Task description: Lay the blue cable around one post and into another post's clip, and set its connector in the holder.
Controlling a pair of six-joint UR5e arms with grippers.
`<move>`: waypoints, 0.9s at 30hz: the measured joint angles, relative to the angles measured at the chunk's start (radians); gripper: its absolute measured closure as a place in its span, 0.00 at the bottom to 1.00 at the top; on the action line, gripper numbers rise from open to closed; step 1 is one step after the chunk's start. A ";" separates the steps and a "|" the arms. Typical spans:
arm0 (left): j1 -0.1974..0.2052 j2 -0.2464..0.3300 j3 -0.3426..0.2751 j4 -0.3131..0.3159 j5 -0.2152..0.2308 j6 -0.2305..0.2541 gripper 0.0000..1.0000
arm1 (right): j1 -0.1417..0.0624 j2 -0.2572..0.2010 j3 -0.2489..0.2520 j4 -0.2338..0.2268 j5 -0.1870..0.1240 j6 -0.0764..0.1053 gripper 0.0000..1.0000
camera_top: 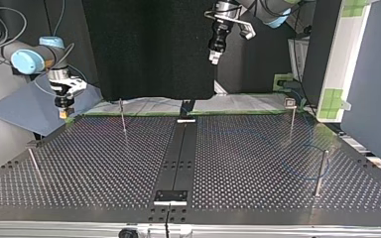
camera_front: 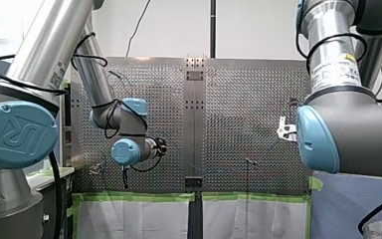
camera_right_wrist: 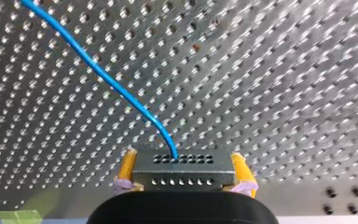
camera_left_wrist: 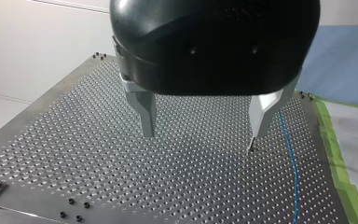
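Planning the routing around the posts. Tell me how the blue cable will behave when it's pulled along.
Probably floppy: the blue cable is thin and bends in a loose curve from the connector. Likely light, so it should trail behind the right gripper rather than resist. It may slide easily over the perforated table.

So in the top view four posts stand on the bench, two on its left half, two on its right. The connector sits between the right gripper's fingers by the far left corner, and the cable runs from it over the bench.
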 joint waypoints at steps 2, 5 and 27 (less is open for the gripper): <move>0.000 0.000 0.000 -0.005 0.000 0.001 0.00 | 0.006 -0.019 0.002 0.009 0.000 0.000 1.00; 0.000 0.000 0.000 -0.012 -0.002 0.001 0.00 | 0.015 -0.045 0.003 0.022 0.003 0.001 1.00; 0.004 0.000 0.000 -0.044 -0.014 0.024 0.00 | 0.050 -0.205 0.004 0.057 -0.014 0.019 1.00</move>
